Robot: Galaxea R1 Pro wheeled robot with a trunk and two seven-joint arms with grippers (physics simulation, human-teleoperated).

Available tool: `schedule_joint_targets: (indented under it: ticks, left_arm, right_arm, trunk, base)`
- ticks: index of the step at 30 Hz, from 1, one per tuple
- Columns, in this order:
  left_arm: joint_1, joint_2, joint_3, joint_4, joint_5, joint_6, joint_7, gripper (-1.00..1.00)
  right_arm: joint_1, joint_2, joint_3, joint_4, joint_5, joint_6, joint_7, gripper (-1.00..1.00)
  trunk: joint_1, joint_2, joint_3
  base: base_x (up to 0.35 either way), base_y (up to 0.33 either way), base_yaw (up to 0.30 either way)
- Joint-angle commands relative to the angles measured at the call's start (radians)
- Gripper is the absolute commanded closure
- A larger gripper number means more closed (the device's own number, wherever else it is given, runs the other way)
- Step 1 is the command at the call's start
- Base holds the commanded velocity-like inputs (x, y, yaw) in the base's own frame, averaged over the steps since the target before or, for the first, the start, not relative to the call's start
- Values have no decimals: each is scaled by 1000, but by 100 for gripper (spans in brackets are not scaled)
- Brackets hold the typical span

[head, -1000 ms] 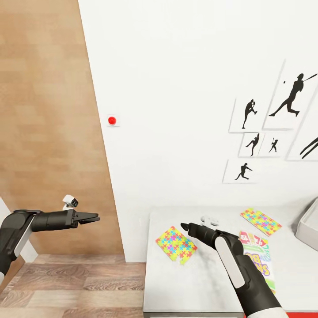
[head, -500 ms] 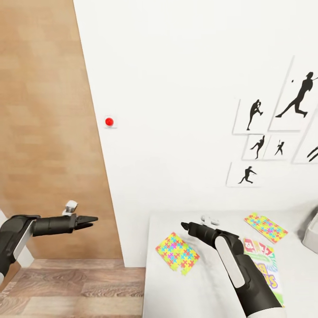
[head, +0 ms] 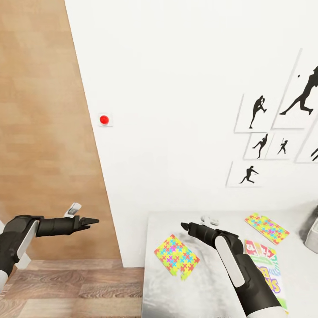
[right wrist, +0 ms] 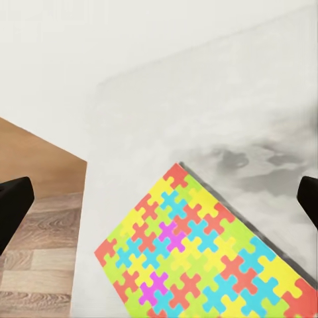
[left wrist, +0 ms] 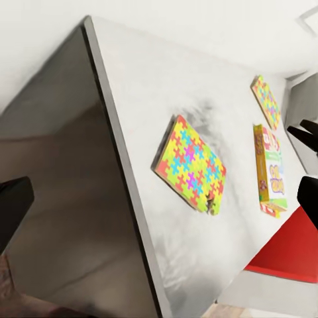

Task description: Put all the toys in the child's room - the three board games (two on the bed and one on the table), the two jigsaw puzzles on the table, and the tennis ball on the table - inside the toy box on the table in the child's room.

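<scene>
Head view first: left gripper point(head: 92, 220) is open, empty, held in the air off the table's point(head: 207, 291) left edge and well apart from it, in front of the wooden door panel point(head: 39, 132). Right gripper point(head: 184, 226) is over the table with its tips near each other, though how wide the jaws stand cannot be told here; it holds nothing and touches nothing. Near jigsaw puzzle point(head: 176, 256) lies flat on the table just beside and below the right gripper. Far jigsaw puzzle point(head: 267, 228) lies flat toward the table's back right, and the board game point(head: 265, 269) lies flat between the two, partly hidden by the right arm. Toy box point(head: 311, 229) shows at the table's right edge, cut off by the frame. White wall behind the table carries baseball silhouette pictures point(head: 260, 132) and a red button point(head: 104, 119). Left wrist view: dark finger point(left wrist: 13, 205) tips sit at opposite frame edges with nothing between them; near jigsaw puzzle point(left wrist: 191, 165), board game point(left wrist: 268, 173) and far jigsaw puzzle point(left wrist: 266, 101) lie on the table point(left wrist: 132, 86). Right wrist view: finger point(right wrist: 12, 209) tips stand wide apart, empty, with the near jigsaw puzzle point(right wrist: 205, 255) on the table point(right wrist: 199, 112) ahead, close to the table's left edge.
</scene>
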Motion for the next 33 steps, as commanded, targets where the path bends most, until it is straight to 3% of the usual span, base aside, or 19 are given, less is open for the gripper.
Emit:
schedule_joint_targets:
  ticks: [1,17,33]
  left_arm:
    - [-1,0,1,0,0,4,-3,-100]
    - [-1,1,2,0,-1,4,-3,-100]
    - [-1,1,2,0,-1,4,-3,-100]
  right_arm:
    - [-1,0,1,-1,-11,3,-10,-100]
    - [4,-1,1,-10,-10,2,-6,-100]
    - [4,0,8,-9,-11,5,-7,-100]
  trunk:
    - [1,-2,-3]
    - [1,-2,-7]
    - [1,-2,-31]
  base:
    - [2,0,-32]
    - [0,0,-4]
    - [0,0,0]
